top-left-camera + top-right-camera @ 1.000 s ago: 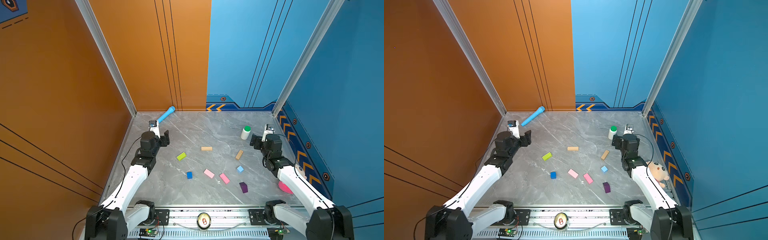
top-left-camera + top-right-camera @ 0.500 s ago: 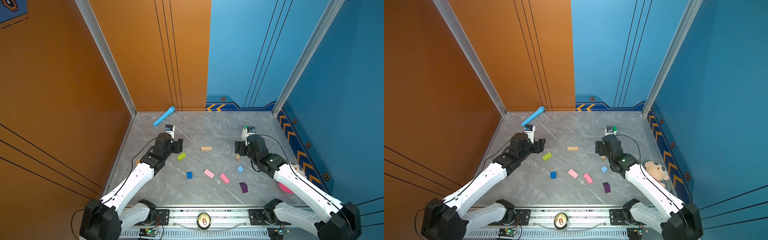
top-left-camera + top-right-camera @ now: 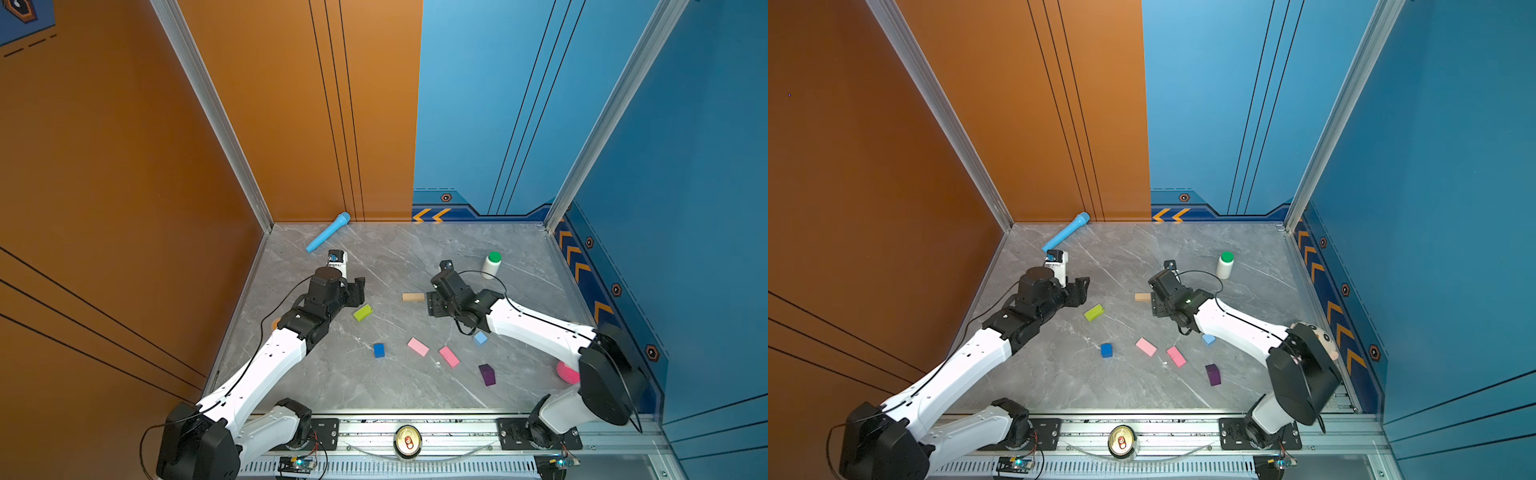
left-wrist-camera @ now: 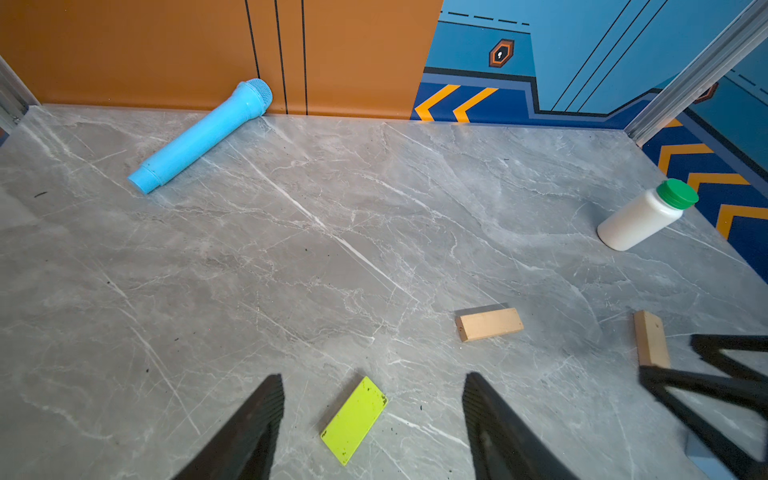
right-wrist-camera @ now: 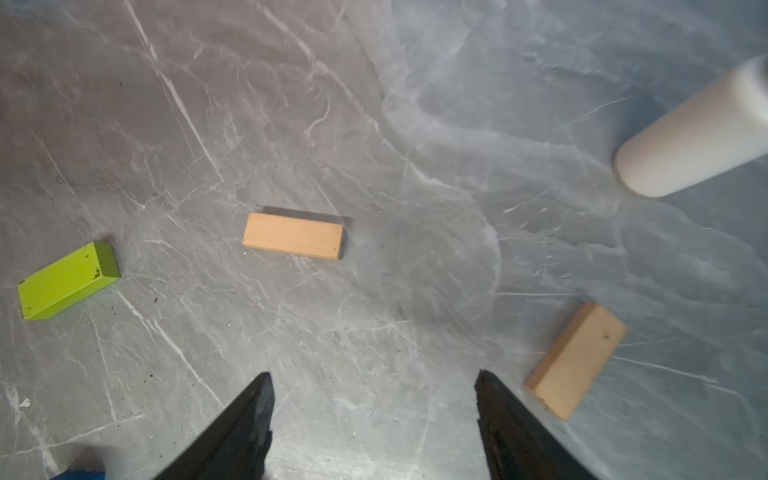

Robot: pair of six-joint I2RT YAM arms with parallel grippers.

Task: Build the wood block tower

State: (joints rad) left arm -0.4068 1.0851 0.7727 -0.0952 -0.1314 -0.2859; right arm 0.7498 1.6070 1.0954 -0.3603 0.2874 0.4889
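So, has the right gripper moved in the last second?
Yes. In a top view the right gripper has swung left, away from the white bottle, to just beside a tan bar.

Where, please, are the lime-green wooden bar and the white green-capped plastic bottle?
lime-green wooden bar (image 4: 354,419): left wrist view, its flat top face.
white green-capped plastic bottle (image 4: 638,222): left wrist view, its white body.
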